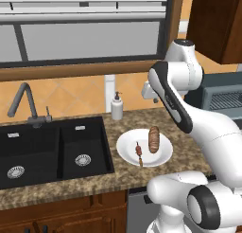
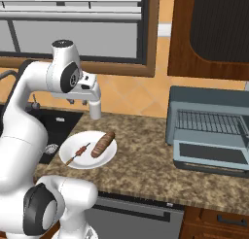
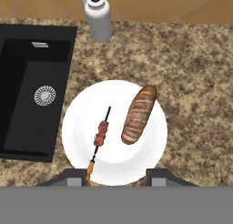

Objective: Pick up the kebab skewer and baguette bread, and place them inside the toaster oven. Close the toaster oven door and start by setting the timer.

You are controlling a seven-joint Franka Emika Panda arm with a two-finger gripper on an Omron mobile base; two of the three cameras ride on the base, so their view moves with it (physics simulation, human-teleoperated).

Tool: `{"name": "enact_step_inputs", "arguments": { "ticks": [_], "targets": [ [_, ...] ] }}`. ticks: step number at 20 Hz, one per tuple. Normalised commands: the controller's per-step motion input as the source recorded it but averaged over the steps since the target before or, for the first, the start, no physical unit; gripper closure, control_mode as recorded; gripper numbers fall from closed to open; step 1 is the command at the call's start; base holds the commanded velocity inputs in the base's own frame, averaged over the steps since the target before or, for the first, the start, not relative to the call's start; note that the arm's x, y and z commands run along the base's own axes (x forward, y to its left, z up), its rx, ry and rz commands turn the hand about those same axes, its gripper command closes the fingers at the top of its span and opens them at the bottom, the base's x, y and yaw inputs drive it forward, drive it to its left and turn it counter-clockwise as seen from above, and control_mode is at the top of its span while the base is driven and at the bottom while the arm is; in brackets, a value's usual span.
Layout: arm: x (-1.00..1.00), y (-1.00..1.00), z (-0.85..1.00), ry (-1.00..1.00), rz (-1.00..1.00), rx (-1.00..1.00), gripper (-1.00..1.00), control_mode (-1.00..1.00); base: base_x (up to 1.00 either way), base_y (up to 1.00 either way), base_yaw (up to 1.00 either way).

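On the left part of the counter [image 1: 142, 125] there is a black sink [image 1: 47, 151] with two basins and a grey faucet [image 1: 26, 102] behind it at the back edge. Just right of the sink, near the back edge, stands a white soap bottle [image 1: 116, 106]. In front of this bottle, close to the sink's right rim, lies a white plate [image 3: 75, 127], and it carries both foods. The kebab skewer [image 3: 100, 137] lies on the left half of the plate, with its lower end reaching the plate's front rim. The baguette bread [image 3: 138, 114] lies on the right half, beside the skewer but apart from it. The gripper [image 3: 118, 177] hangs above the plate; its two dark fingertips [image 3: 76, 178] are spread wide, one on each side of the plate's front rim, and they hold nothing. Nothing lies between the gripper and the two foods. Further right, well apart from the plate, the toaster oven [image 2: 194, 99] stands at the back edge of the counter. The toaster oven door [image 2: 210, 155] is folded down toward the front, so the wire rack [image 2: 206, 121] inside is visible. Above the oven hangs a dark wood cabinet [image 2: 214, 29].
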Motion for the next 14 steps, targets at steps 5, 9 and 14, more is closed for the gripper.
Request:
{"name": "enact_step_inputs", "arguments": {
  "ticks": [5,9,14],
  "targets": [
    [0.00,0.00,0.00,0.00,0.00,0.00,-1.00,1.00,0.00,0.00,0.00],
    [0.00,0.00,0.00,0.00,0.00,0.00,-1.00,1.00,0.00,-0.02,0.00],
    [0.00,0.00,0.00,0.00,0.00,0.00,-1.00,1.00,0.00,-0.82,-0.01]
  ]
}}
